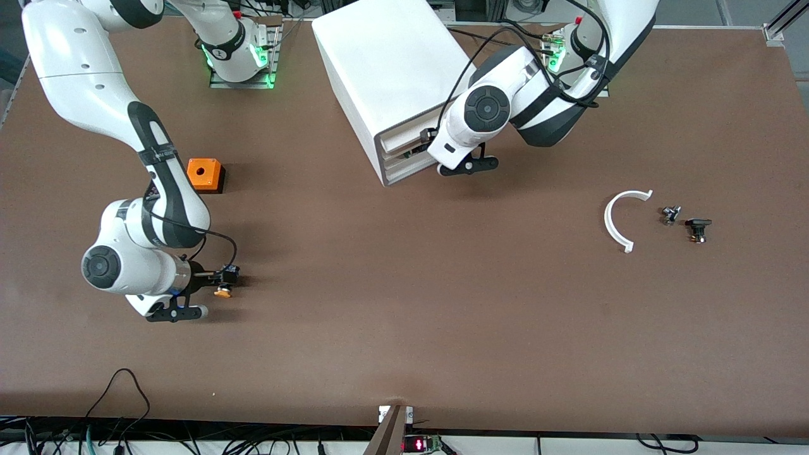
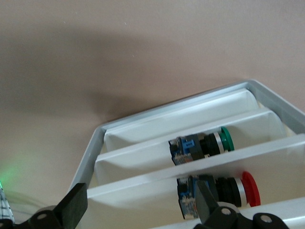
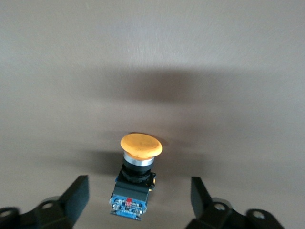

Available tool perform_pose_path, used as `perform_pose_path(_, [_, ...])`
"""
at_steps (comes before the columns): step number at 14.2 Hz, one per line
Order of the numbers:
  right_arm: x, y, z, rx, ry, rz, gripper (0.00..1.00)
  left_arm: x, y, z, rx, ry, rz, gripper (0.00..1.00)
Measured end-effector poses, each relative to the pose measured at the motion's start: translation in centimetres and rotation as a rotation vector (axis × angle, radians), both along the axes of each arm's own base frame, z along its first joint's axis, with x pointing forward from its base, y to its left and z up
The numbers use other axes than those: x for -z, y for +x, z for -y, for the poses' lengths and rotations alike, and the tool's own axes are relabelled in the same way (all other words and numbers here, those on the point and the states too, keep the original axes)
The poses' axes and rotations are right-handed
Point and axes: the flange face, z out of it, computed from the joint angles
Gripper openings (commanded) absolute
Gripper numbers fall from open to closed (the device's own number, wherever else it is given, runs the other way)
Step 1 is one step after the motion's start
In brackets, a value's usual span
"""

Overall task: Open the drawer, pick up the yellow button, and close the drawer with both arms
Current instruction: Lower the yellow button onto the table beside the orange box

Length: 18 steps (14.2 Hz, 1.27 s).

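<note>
Button released on open tabletop.
Right gripper (image 3: 138, 200) stood spread around the button (image 3: 136, 179); left gripper (image 2: 143, 207) spread at the drawer (image 2: 190, 157) front.

The front view looks down from high across the table (image 1: 404, 328), facing the 2 arm bases along its top and taking in the whole tabletop. The left wrist view sits close above the cabinet (image 1: 392, 76), looking down past its own left gripper (image 2: 143, 210) into the drawers (image 2: 190, 143). The right wrist view hangs close over the button (image 3: 138, 167) on the table, which the front view also shows.
</note>
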Motion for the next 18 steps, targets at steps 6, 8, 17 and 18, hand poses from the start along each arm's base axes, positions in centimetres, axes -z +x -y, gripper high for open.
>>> perform_pose_path(6, [-12.0,-1.0,0.6,0.034,-0.089,0.054,1.0,0.4,-0.8,0.8,0.009,-0.007,-0.024,1.0])
perform_pose_path(8, [-15.1,-2.4,0.5,0.041,-0.1,0.062,1.0,0.2,-0.5,0.7,0.007,-0.009,-0.022,1.0])
perform_pose_path(17, [-27.6,-7.9,1.0,0.062,-0.139,0.049,1.0,-8.2,11.7,-11.3,0.006,0.015,0.111,1.0])
perform_pose_path(18, [-28.6,-8.2,1.2,0.071,-0.13,0.044,1.0,-9.0,12.9,-13.5,0.049,0.015,0.127,1.0])
